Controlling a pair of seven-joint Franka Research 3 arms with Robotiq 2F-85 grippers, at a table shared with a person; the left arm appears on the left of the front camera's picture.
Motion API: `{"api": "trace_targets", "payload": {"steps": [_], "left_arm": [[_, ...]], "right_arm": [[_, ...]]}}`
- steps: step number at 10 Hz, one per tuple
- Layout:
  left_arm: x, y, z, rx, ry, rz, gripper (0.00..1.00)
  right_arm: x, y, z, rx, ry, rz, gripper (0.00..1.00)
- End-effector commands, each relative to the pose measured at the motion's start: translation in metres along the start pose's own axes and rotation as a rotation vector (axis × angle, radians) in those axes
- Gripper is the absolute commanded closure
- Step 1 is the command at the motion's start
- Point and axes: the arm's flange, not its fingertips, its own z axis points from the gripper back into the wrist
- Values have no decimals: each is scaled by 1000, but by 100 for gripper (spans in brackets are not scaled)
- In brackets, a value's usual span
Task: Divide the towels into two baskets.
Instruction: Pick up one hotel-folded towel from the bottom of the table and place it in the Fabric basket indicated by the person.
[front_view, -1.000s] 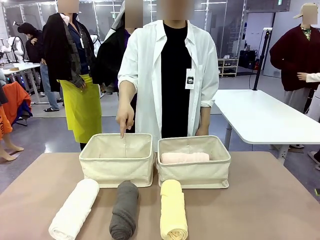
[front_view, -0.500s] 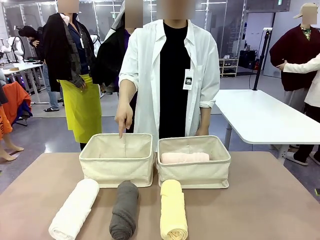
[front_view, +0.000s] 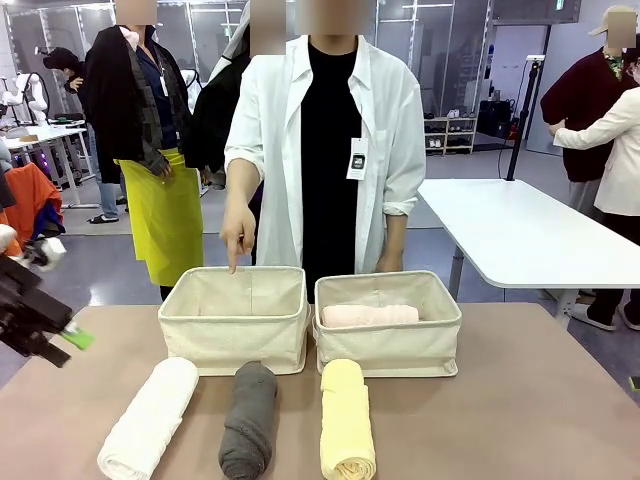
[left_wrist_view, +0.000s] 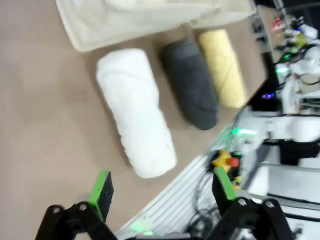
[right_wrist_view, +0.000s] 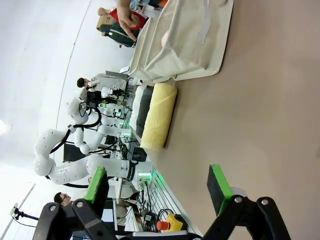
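The left gripper (left_wrist_view: 163, 187) hangs near the left edge of the tabletop (front_view: 520, 400), jaws spread wide with nothing between them, close to the white towel (left_wrist_view: 135, 110). The right gripper (right_wrist_view: 157, 182) is likewise spread and holds nothing. Three soft rolls lie side by side along the near edge: the white one, the dark grey towel (front_view: 248, 420) and the pale yellow towel (front_view: 346, 430). Behind them, the pink towel (front_view: 370, 315) lies crosswise in the right basket (front_view: 390, 350), and a person's hand (front_view: 238, 235) points down at the far rim of the left basket (front_view: 235, 340).
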Motion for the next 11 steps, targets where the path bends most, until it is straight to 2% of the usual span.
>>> {"api": "trace_targets", "payload": {"steps": [1, 3, 5, 7, 8, 9, 11], "left_arm": [[-8, -12, -40, 187, 29, 50, 0], [-18, -24, -74, 206, 68, 36, 0], [-16, -25, -96, 202, 41, 79, 0], [-12, -23, -116, 260, 37, 96, 0], [-11, -25, -126, 259, 51, 95, 0], [-10, -27, -135, 205, 61, 102, 0], [-13, -22, -150, 243, 42, 100, 0]], "right_arm": [[1, 0, -1, 6, -10, 20, 0], [1, 0, -1, 6, -10, 20, 0], [1, 0, -1, 6, -10, 20, 0], [1, 0, -1, 6, -10, 20, 0], [1, 0, -1, 6, -10, 20, 0], [1, 0, -1, 6, -10, 20, 0], [1, 0, -1, 6, -10, 20, 0]]}}
